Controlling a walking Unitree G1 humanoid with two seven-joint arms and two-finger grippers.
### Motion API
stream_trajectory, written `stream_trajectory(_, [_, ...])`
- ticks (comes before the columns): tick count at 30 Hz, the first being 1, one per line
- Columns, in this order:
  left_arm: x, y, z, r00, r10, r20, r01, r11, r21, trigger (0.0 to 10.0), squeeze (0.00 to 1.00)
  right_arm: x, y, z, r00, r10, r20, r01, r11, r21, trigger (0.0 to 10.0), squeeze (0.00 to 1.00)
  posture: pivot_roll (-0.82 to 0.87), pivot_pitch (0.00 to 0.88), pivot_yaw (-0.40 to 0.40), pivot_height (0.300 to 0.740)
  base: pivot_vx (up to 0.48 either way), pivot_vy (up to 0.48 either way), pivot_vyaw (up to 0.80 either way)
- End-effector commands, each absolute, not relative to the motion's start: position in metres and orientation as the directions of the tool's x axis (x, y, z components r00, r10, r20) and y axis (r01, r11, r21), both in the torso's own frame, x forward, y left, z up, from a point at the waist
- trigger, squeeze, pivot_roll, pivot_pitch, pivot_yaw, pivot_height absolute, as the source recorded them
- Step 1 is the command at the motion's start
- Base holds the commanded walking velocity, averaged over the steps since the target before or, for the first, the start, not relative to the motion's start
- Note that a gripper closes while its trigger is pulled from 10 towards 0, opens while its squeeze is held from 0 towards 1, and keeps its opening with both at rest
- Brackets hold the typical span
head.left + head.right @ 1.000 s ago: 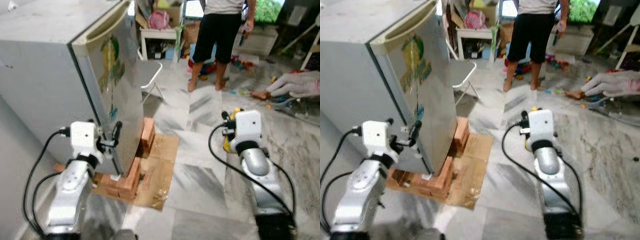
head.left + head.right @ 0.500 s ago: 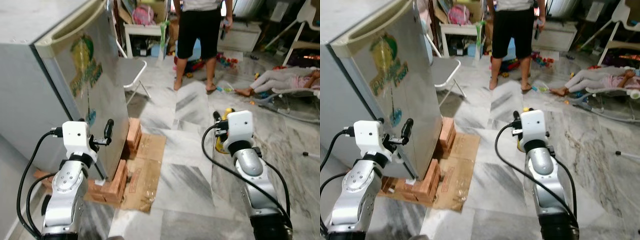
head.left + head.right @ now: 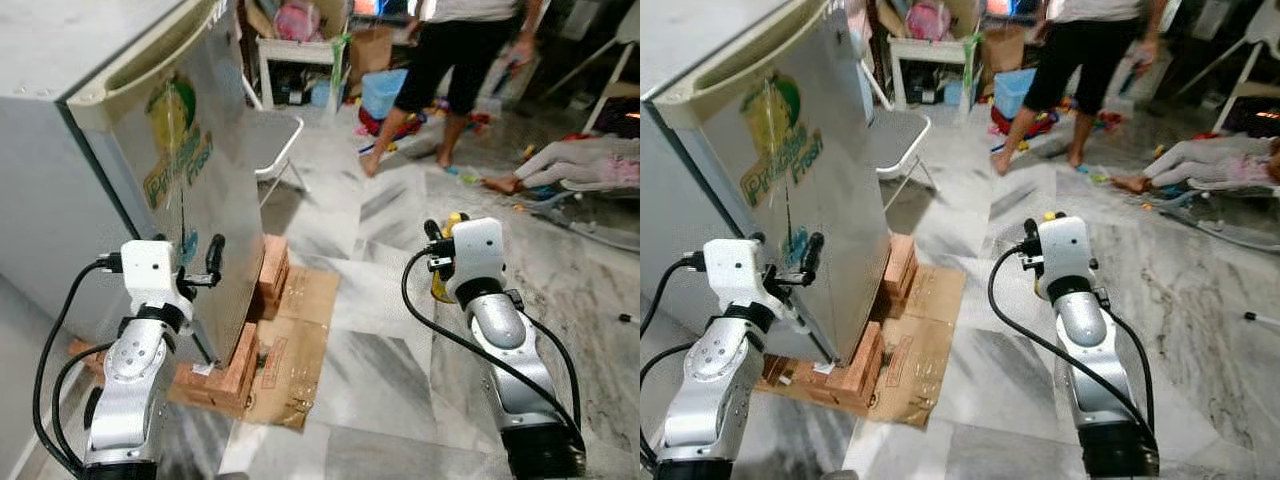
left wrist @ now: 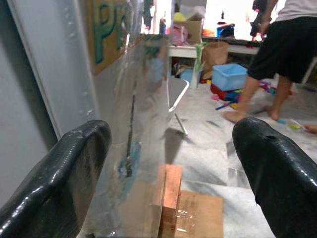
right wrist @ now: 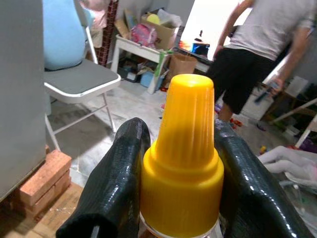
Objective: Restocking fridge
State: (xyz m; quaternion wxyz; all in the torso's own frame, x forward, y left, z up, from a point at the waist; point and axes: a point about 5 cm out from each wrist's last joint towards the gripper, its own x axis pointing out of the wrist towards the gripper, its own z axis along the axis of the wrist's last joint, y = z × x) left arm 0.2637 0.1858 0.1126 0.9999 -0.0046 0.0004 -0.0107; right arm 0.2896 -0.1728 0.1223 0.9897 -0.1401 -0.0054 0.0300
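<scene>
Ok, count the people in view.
2. One person stands at the back of the room in black shorts; another lies on a low seat to the right. Clutter at the back could hide more.

Grey veined marble floor [image 3: 390,380], flattened cardboard [image 3: 300,340], folding chair [image 3: 272,140], cluttered white shelf [image 3: 300,55]

The one readable sign is a sticker [image 3: 780,140] on the door of the fridge [image 3: 830,230]: green letters on a yellow band, under a round green and yellow emblem. The second word reads "Fresh"; the first starts with "P" and looks like "Paradise" (too blurred to be sure). In the left wrist view the band's first letters [image 4: 108,29], "PR", show large at about 11 o'clock. A small blue sticker [image 3: 795,243] lower on the door cannot be read.
</scene>
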Motion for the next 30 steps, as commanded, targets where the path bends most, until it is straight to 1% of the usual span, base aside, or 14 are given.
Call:
stream_trajectory(1, [0.262, 0.187, 0.109, 1.0, -0.002, -0.022, 0.002, 1.0, -0.002, 10.0, 0.0, 0.29, -0.171, 0.131, 0.996, 0.077, 0.046, -0.061, 0.956, -0.287, 10.0, 0.0, 0.04, 0.0, -0.028, 0.74, 0.0, 0.0, 0.66])
stream_trajectory(2, [0.261, 0.188, 0.109, 1.0, -0.002, -0.02, 0.002, 1.0, 0.002, 10.0, 0.0, 0.289, -0.171, 0.131, 0.996, 0.078, 0.046, -0.062, 0.956, -0.286, 10.0, 0.0, 0.04, 0.0, -0.028, 0.74, 0.0, 0.0, 0.73])
stream_trajectory(4, [0.261, 0.188, 0.109, 1.0, -0.006, -0.016, 0.006, 1.0, 0.0, 10.0, 0.0, 0.289, -0.17, 0.131, 0.996, 0.079, 0.045, -0.063, 0.957, -0.283, 10.0, 0.0, 0.04, 0.0, -0.028, 0.74, 0.0, 0.454, 0.61])
stream_trajectory(11, [0.263, 0.188, 0.11, 1.0, -0.011, -0.011, 0.011, 1.0, 0.007, 10.0, 0.0, 0.29, -0.172, 0.132, 0.996, 0.07, 0.051, -0.053, 0.959, -0.28, 10.0, 0.0, 0.03, 0.0, -0.026, 0.74, 0.0, 0.442, 0.0])
stream_trajectory(25, [0.262, 0.18, 0.112, 0.996, -0.084, 0.004, 0.084, 0.996, -0.008, 10.0, 0.0, 0.289, -0.173, 0.132, 0.997, 0.049, 0.054, -0.032, 0.959, -0.282, 10.0, 0.0, 0.03, 0.0, -0.024, 0.74, 0.0, 0.0, 0.0])
stream_trajectory(30, [0.272, 0.176, 0.108, 0.996, -0.085, -0.027, 0.084, 0.996, -0.026, 10.0, 0.0, 0.284, -0.177, 0.131, 0.998, 0.043, 0.042, -0.029, 0.959, -0.283, 10.0, 0.0, 0.02, 0.0, -0.028, 0.74, 0.0, 0.0, 0.0])
